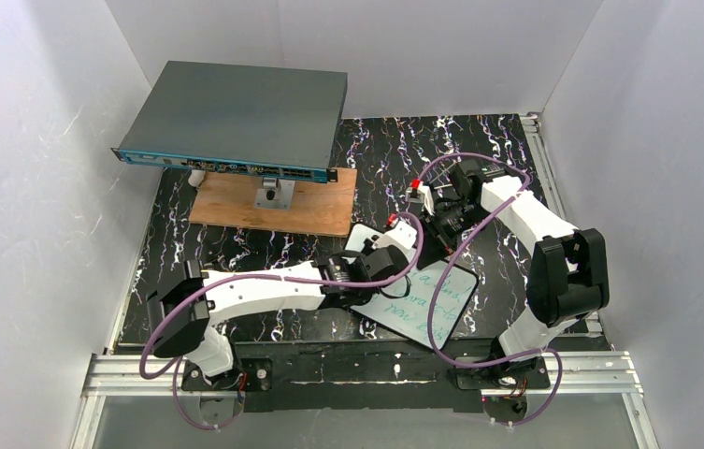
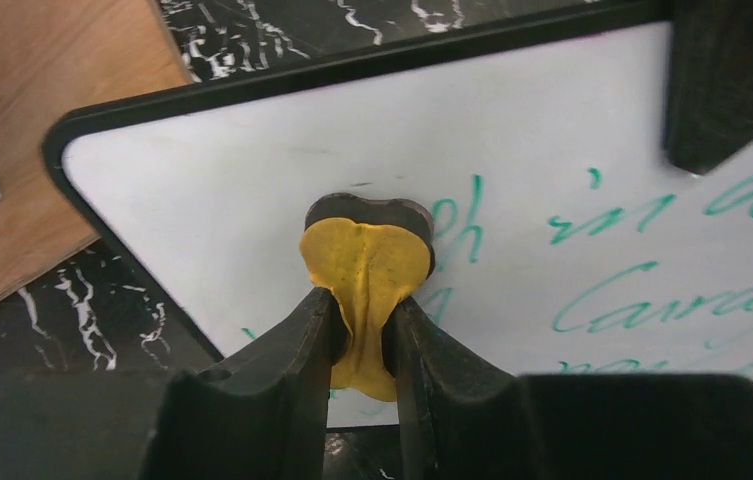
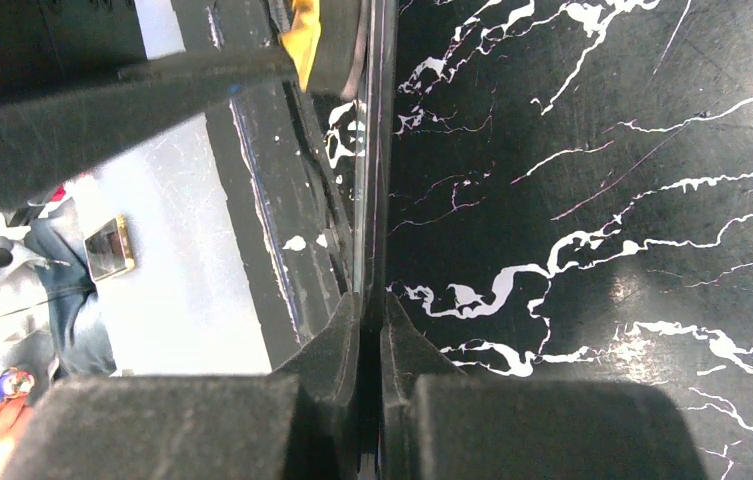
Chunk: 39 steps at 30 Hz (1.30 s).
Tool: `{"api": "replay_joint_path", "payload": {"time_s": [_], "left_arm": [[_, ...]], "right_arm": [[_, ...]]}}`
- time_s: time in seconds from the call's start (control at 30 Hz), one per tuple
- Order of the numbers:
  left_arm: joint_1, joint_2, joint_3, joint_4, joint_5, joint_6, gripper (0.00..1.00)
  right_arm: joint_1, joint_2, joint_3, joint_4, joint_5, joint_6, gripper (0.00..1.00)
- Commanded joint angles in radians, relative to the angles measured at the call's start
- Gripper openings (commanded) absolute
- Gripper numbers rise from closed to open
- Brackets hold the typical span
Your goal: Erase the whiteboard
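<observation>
Black table with white veining under everything. At eleven o'clock on it, a big grey box with a blue front edge, raised and tilted. Just below that edge, a wooden plank.

Toward six o'clock from the table's middle, between the two arms, the whiteboard: small, white, round-cornered, with several lines of green handwriting. Partly hidden from above by both wrists.

Left gripper over the board's ten o'clock end. Right gripper at its twelve o'clock side.

Only in the left wrist view: the board's face close up, with a dark border, green script toward three o'clock and bare white toward ten o'clock. Left gripper squeezed tight on a yellow eraser, its dark felt pressed to the white. One of the right gripper's fingers over the top edge at one o'clock. A corner of plank at ten o'clock.

Only in the right wrist view: the board edge-on, a thin strip running twelve to six o'clock, nipped in the closed right gripper. Eraser at eleven o'clock, against the board's face. Veined table filling the three o'clock side.

From above, long axis roughly ten to four o'clock, writing along it, written face toward the camera. Flat or propped: cannot tell.
</observation>
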Motion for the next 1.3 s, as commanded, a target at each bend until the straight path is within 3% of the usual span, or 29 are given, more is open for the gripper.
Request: {"api": "replay_joint_path", "payload": {"time_s": [0.0,0.3,0.57,0.87,1.27], "left_arm": [[0.064,-0.033,0.021,-0.084,-0.123,-0.021,0.0],[0.093,-0.064,-0.003,-0.046,-0.03,-0.028,0.0],[0.027,-0.06,-0.01,0.028,0.048,-0.038,0.0],[0.036,-0.023,0.015,-0.025,-0.059,-0.024,0.0],[0.085,-0.059,-0.003,-0.058,-0.028,-0.068,0.0]], "right_arm": [[0.008,-0.013,0.002,0.028,-0.041,-0.059,0.01],[0.007,-0.014,0.002,0.027,-0.039,-0.059,0.01],[0.007,-0.011,0.002,0.027,-0.041,-0.06,0.01],[0.007,-0.013,0.002,0.021,-0.046,-0.067,0.01],[0.008,-0.014,0.002,0.019,-0.046,-0.067,0.01]]}}
